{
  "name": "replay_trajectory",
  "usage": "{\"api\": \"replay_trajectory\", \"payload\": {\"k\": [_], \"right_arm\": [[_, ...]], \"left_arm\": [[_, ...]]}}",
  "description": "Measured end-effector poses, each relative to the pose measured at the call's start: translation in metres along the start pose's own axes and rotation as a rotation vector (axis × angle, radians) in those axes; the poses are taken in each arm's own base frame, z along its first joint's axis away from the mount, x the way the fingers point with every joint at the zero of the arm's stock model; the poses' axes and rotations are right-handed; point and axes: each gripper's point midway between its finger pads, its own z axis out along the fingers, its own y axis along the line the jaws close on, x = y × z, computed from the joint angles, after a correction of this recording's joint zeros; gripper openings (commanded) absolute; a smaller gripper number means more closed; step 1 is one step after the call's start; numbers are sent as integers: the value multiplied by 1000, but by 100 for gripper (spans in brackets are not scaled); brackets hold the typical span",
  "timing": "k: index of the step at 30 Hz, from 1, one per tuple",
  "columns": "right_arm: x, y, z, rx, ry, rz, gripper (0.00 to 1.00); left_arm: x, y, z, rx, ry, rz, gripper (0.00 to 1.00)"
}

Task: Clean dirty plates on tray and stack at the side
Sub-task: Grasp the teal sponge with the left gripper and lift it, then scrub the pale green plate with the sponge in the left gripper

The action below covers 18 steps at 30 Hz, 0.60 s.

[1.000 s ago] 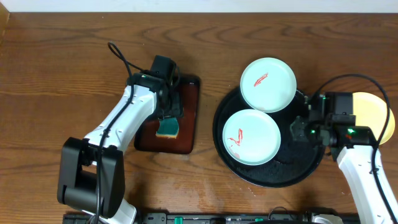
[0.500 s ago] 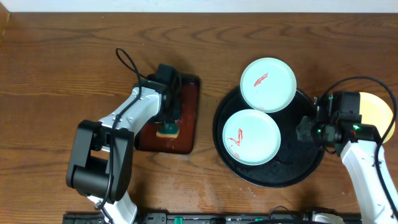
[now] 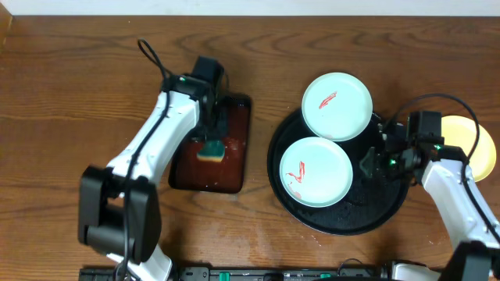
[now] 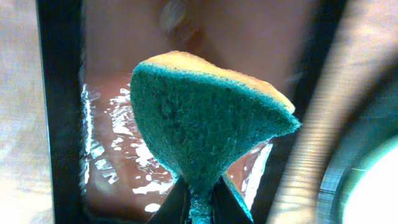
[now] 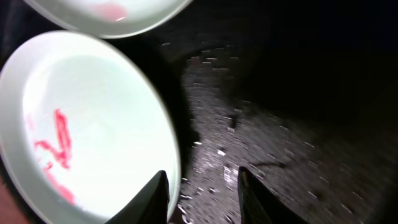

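Left claw [image 3: 211, 142] is now pinching the sponge [image 3: 209, 151], its jaws closed tight on the green scouring side. The wrist view shows that sponge [image 4: 199, 118] folded, yellow on top, squeezed where the left claw [image 4: 199, 205] grips it. A second ago those jaws were standing wide over the sponge as it lay flat in the small red-brown tray [image 3: 234, 125]. It is now hanging above the wet, glinting floor of that tray [image 4: 112, 168], shifted toward the far end.

Right claw [image 3: 369, 164] is hovering low over the black tray [image 3: 367, 211], jaws partly apart and gripping nothing. It is sitting about where it was a second ago, after a brief drift to the right. In its wrist view the right claw [image 5: 204, 196] is standing just beside the rim of the near plate [image 5: 81, 124], which is carrying a red smear.

That near plate [image 3: 315, 172] is lying inside the black tray, and the far plate [image 3: 337, 105], also smeared, is overhanging the tray's far rim; neither has moved. The pale yellow plate [image 3: 478, 144] is resting on the table [image 3: 78, 78] right of the tray, partly behind the right arm.
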Motion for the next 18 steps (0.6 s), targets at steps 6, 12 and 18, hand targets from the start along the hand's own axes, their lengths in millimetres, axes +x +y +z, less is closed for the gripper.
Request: {"api": "replay_trajectory", "payload": {"k": [6, 12, 18], "right_arm": [[11, 12, 24, -64, 87, -42, 24], [11, 17, 46, -68, 114, -67, 10], [10, 10, 52, 31, 111, -48, 1]], "left_arm": [[2, -54, -33, 165, -71, 85, 8], [21, -114, -36, 261, -82, 181, 7], [39, -164, -38, 340, -111, 244, 7]]}}
